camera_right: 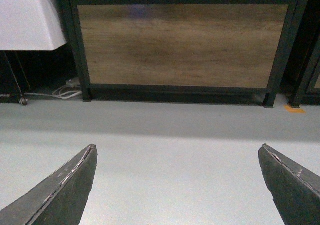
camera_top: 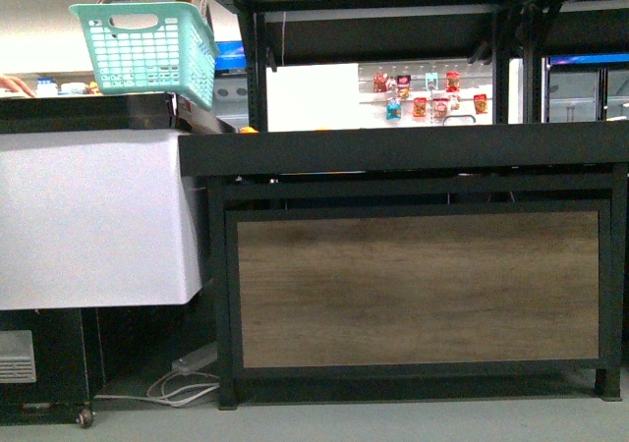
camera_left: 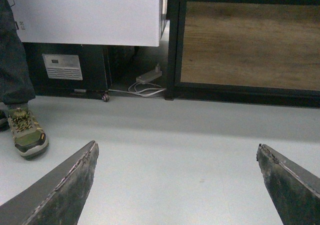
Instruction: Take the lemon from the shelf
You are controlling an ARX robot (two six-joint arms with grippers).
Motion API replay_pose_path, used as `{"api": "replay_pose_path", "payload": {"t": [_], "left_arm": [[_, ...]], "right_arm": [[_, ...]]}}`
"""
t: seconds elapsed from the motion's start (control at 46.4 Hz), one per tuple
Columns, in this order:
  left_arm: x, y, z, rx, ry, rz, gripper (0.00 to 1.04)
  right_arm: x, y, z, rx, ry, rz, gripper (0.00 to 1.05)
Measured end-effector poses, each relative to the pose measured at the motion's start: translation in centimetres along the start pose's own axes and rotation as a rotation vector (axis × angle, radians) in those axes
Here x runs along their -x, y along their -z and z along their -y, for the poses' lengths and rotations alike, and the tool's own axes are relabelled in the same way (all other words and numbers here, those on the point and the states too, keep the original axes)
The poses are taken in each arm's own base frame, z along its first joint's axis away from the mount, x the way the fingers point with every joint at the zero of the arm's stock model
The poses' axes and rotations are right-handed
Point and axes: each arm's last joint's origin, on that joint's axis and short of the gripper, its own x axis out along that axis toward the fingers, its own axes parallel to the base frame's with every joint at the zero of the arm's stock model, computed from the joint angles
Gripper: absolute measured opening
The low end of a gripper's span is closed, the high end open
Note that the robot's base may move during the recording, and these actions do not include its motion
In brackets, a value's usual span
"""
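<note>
Two claws, left claw [camera_left: 176,147] and right claw [camera_right: 177,147], both spread wide and empty over the floor [camera_left: 165,130], low before the shelf [camera_top: 413,149]. The lemon [camera_top: 248,129] may be that yellow speck at the tray's left end; seen edge-on, a reach could clip the frame post [camera_top: 257,69] or roll it off. No writing is readable anywhere.

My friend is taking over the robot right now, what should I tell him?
Left gripper: open, empty, aimed at the floor.
Right gripper: the same.
Shelf: straight ahead, wood panel facing the robot.
Lemon: not clearly seen; a yellow-orange speck at the tray's left end is too small to tell.
Done: nothing. Left: find the lemon, reach, grip, lift.
</note>
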Motion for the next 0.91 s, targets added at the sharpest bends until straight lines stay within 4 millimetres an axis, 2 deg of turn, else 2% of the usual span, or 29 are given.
{"api": "replay_pose_path", "payload": {"t": [0.906], "left_arm": [[0.0, 0.0, 0.0, 0.0, 0.0, 0.0, 0.97]], "right_arm": [[0.0, 0.0, 0.0, 0.0, 0.0, 0.0, 0.97]]}}
